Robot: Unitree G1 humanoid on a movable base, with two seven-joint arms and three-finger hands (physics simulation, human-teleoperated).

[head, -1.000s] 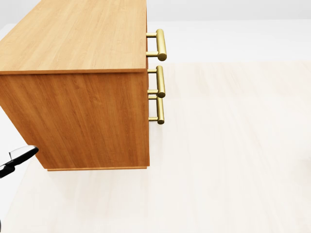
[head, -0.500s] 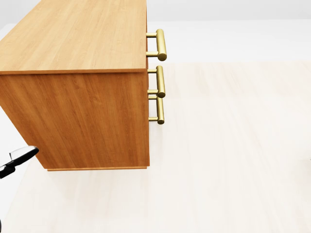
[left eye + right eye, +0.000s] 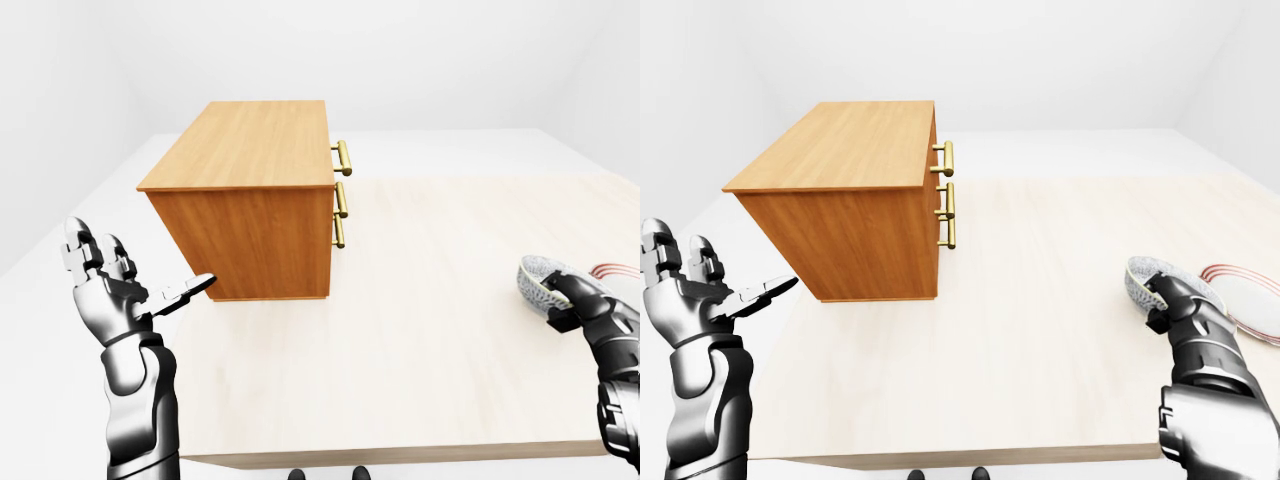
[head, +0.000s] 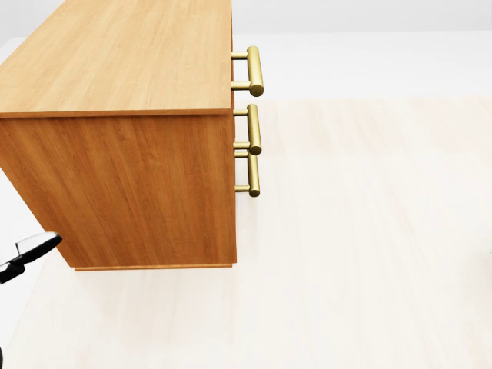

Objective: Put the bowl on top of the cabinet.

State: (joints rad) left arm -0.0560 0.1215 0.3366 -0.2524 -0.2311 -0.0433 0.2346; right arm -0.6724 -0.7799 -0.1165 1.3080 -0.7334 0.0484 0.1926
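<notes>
The right hand (image 3: 1185,308), low at the right of the right-eye view, has its fingers closed over the rim of the bowl (image 3: 1143,279); the bowl sits tilted in that grip, low by the table (image 3: 1040,330), just beside a red-rimmed plate (image 3: 1250,298) and well apart from the cabinet (image 3: 855,200) at upper left; the left hand (image 3: 112,288) is raised at the left, fingers spread wide, holding nothing. Against the head view of half a second ago nothing has shifted; cabinet, brass handles (image 4: 254,127) and the left fingertip (image 4: 34,246) at its lower left edge lie as they did. Only the eye views show bowl, plate and right hand; the head view shows the cabinet close up.
</notes>
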